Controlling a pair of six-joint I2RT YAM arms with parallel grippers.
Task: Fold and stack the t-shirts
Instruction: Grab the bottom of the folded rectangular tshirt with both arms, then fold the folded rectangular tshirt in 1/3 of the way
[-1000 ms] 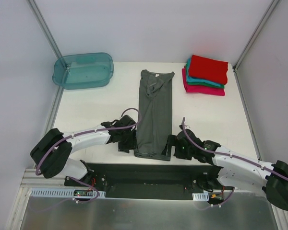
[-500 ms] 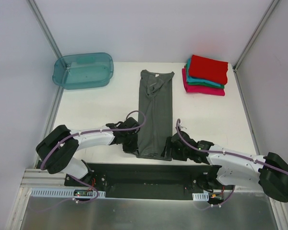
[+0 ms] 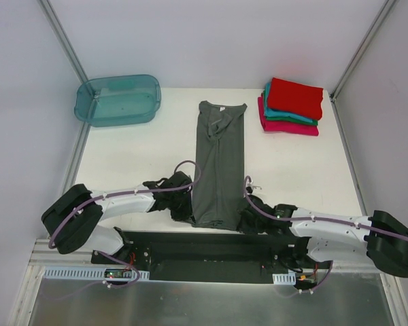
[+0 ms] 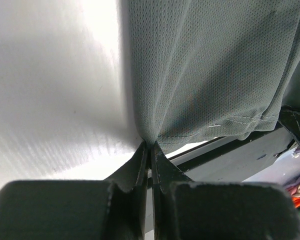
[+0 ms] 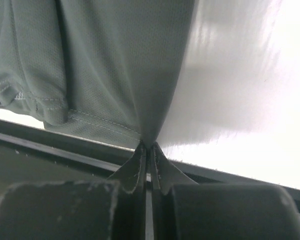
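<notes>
**Clerk:** Grey mesh knit, item one: the dark grey t-shirt. It was folded to a long narrow strip and lay flat on the table. It ran straight away from both claws, with the neck label at the far end. Where was it held?

**Keeper:** At the two near corners. The left gripper was closed to a sliver on the strip's left corner, and the cloth rose in a pinched peak from its tips. The right gripper was closed the same way on the right corner, with the stitched hem just to its left. Each had nothing but fabric between its jaws.

**Clerk:** Handling?

**Keeper:** Judged light, limp and thin, not fragile and hardly slippery. It had no stiffness, so it would likely sag between the claws and drag on the table once lifted. The strip was several plies thick, and how many each pinch had caught could not be told. Loose plies might slide apart.

**Clerk:** Best hold?

**Keeper:** The corners as taken, one per claw. In my judgement they should be kept level and a strip's width apart so the fold lands square.

**Clerk:** Item two?

**Keeper:** Folded t-shirts, red over teal over magenta-pink. They were stacked well beyond the right gripper and off to its right, apart from the grey strip. Item three was a teal plastic tub, well beyond the left gripper and off to its left
</notes>
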